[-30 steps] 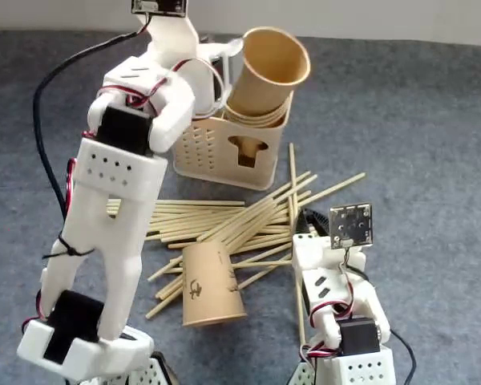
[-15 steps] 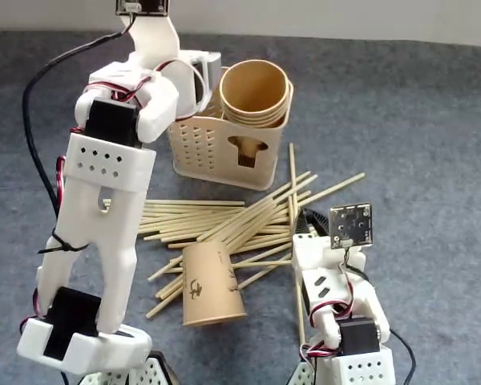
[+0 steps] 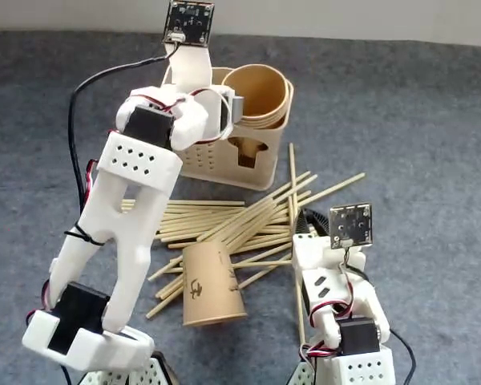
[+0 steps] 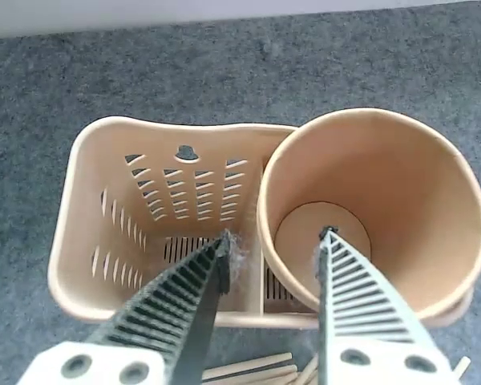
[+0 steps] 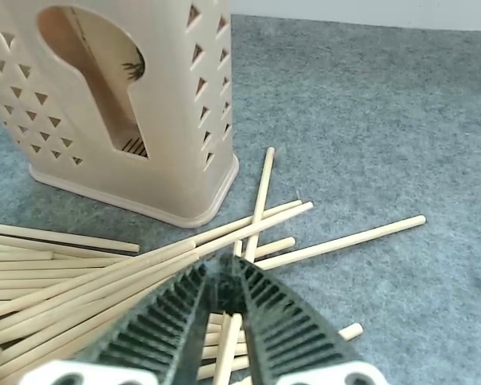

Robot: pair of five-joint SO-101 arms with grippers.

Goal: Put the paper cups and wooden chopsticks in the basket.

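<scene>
Grey carpet (image 3: 433, 120); left gripper (image 4: 276, 241), seemingly opened, released cup (image 4: 369, 200) into basket (image 4: 88, 200).

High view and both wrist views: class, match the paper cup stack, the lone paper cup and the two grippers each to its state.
1 stack of tan paper cups
2 lone tan paper cup
3 left gripper
4 right gripper

A shut above a wooden chopstick
B open above the beige plastic basket
C lying on its side
D upright in that basket

Pairs: 1-D, 2-C, 3-B, 4-A.
</scene>
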